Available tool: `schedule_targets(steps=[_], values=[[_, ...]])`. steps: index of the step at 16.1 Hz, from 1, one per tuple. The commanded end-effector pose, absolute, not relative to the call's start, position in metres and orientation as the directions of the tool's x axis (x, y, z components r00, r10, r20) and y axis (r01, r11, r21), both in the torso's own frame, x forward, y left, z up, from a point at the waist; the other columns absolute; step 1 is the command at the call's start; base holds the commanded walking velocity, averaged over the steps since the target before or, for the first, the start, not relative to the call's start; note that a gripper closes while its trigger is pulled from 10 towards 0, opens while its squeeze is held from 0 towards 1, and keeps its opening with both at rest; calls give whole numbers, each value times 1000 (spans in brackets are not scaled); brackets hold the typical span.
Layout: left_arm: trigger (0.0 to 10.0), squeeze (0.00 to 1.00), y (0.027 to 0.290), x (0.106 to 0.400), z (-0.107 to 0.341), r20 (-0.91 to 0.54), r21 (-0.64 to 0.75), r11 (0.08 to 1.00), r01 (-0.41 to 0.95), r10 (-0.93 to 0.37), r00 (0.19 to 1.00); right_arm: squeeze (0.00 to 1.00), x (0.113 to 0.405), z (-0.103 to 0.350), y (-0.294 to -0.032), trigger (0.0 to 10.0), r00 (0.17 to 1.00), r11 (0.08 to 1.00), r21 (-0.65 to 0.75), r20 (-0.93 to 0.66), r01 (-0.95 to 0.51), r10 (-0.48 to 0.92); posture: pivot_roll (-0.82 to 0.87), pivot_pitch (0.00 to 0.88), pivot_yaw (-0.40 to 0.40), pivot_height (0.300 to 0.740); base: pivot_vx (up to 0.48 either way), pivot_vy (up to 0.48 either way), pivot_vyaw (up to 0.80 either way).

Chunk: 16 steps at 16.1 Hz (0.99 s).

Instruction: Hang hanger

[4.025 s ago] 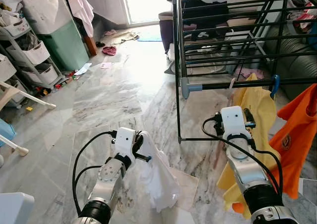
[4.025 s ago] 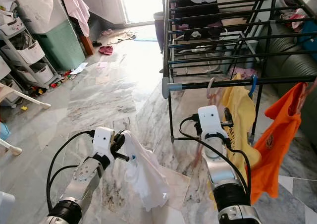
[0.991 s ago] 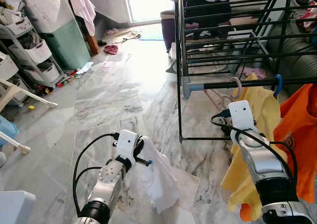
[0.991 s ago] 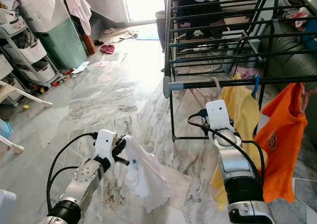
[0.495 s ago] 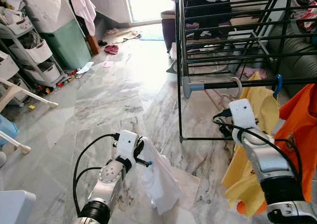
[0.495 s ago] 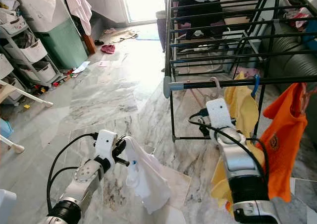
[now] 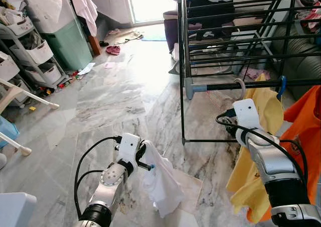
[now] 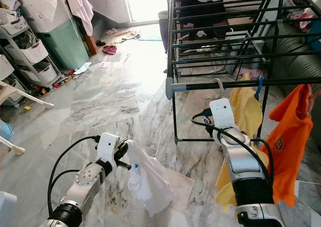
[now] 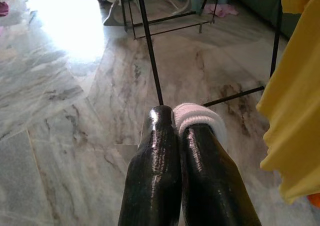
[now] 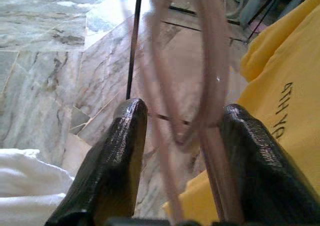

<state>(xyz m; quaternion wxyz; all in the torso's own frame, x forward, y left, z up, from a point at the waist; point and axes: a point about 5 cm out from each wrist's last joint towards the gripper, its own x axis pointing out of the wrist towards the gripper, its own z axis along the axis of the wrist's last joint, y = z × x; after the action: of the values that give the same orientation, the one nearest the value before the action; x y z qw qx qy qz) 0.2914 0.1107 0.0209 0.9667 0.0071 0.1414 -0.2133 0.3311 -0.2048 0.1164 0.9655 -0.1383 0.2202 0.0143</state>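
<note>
Right gripper point(image 10: 182, 136), fingers spread apart, stands just under the near rail point(image 8: 241, 83) of the drying rack point(image 7: 186, 41); we see the pink hanger point(image 10: 207, 71) passing between its two fingers without being clamped. In the head views the hanger's hook point(image 8: 219, 82) sits at the rail, close to that rail's capped left end, and a yellow shirt point(image 7: 266, 106) drapes from the blue hanger beside it down behind the right arm. We judge the hook to be over the rail already, though the exact seating is too small to confirm.

Left gripper point(image 9: 180, 151), held low over the marble floor point(image 7: 110, 96) on our left, is closed on a white garment point(image 7: 163, 184), whose rolled edge shows pinched between the fingers and whose body hangs down toward the floor.

An orange shirt point(image 8: 286, 136) hangs from the same rail farther toward its right end, beside a blue hook point(image 7: 279, 85).

Progress, as we read it: the hanging of the empty pink hanger is essentially complete, the release being made. What remains is to draw the right gripper clear without dragging the hanger off the rail. The white garment is not yet on the rack.
</note>
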Motion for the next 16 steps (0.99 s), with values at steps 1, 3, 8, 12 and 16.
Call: schedule_targets(steps=[1, 3, 8, 12, 16], values=[[10000, 0, 117, 292, 19, -295, -28, 915, 403, -393, 871, 0, 330, 118, -203, 0, 903, 967, -240, -428, -88, -24, -264, 0, 135, 740, 0, 0, 0], [10000, 0, 116, 291, 19, -299, -29, 914, 404, -393, 869, 0, 328, 116, -202, 0, 899, 969, -230, -437, -87, -23, -264, 0, 134, 740, 0, 0, 0], [10000, 0, 117, 292, 18, -306, -25, 914, 404, -392, 868, 0, 327, 110, -202, 0, 890, 973, -210, -456, -93, -13, -262, 0, 137, 740, 0, 0, 0], [10000, 0, 118, 291, 16, -317, -24, 912, 408, -395, 862, 0, 327, 110, -201, 0, 887, 976, -190, -462, -105, 6, -261, 0, 138, 740, 0, 0, 0], [10000, 0, 119, 291, 16, -319, -23, 913, 407, -393, 863, 0, 327, 110, -204, 0, 885, 977, -185, -465, -107, 9, -262, 0, 137, 740, 0, 0, 0]])
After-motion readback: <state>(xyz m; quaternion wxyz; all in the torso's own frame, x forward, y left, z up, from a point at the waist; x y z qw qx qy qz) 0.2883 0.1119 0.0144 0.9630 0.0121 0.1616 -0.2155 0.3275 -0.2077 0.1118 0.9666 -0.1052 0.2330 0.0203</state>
